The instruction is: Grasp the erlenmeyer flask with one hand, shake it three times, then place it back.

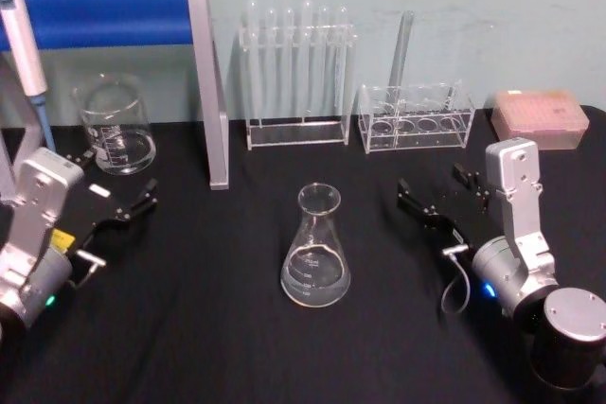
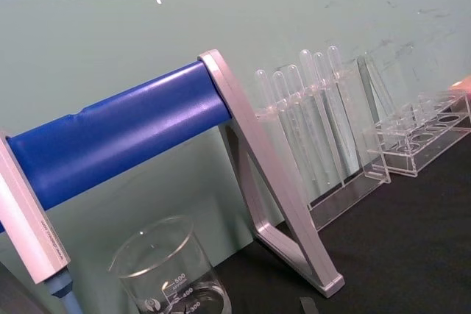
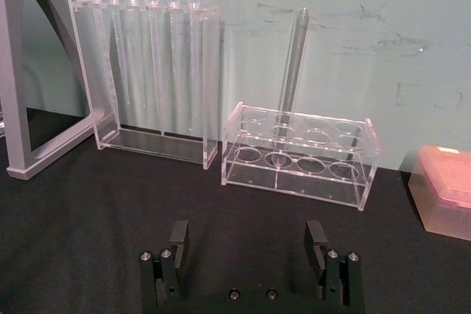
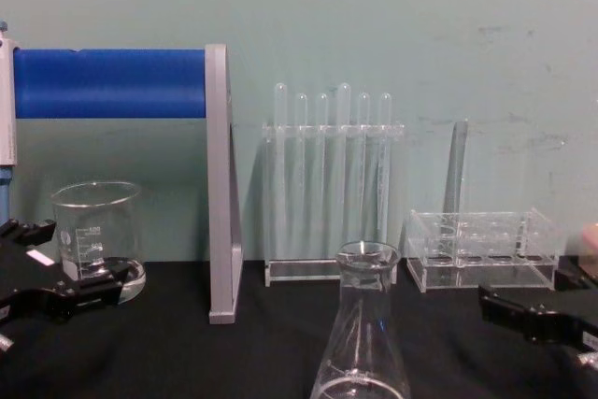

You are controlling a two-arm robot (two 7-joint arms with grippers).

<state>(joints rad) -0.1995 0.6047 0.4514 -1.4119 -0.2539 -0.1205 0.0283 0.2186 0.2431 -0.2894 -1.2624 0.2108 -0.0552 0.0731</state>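
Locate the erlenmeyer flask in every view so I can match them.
Head view: erlenmeyer flask, table centre, standing upright.
Chest view: bottom centre, base cut off.
Left wrist view: not in it.
Right wrist view: not in it.
Shared landmark: test tube rack.

**Four cameras, one bench, all facing the green wall**

My head view looks down from above on the black table, flask at frame centre. My chest view sits low and close, level with the tabletop; the same flask looms at bottom centre. The left wrist view tilts upward, close to the blue bar, tall tube rack at right. The right wrist view faces straight at that rack, shared by all four views.
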